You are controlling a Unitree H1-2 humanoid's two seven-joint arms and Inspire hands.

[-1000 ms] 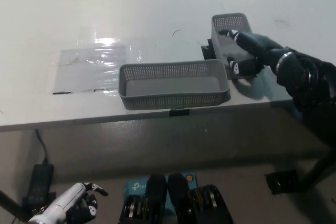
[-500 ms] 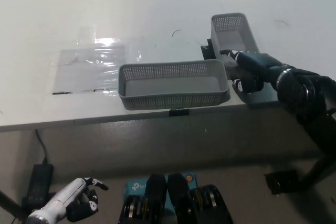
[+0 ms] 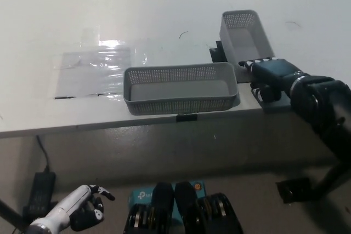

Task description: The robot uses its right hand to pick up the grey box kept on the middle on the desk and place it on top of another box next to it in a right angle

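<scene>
The white left robot hand [image 3: 88,212] hangs low below the tabletop [image 3: 164,4], holding nothing. One grey mesh box [image 3: 181,87] lies at the front edge. The black right robot hand [image 3: 270,78] grips the near end of the second grey box [image 3: 245,38] beyond it.

On the desk [image 3: 164,4], one box [image 3: 181,87] lies left of another box [image 3: 245,38].

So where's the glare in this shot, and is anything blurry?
Head view: glare sits on the clear plastic sheet left of the front basket, brightest near its top edge; the whole frame is soft, the right hand slightly smeared by the far basket; the left hand hangs low, dim.
</scene>
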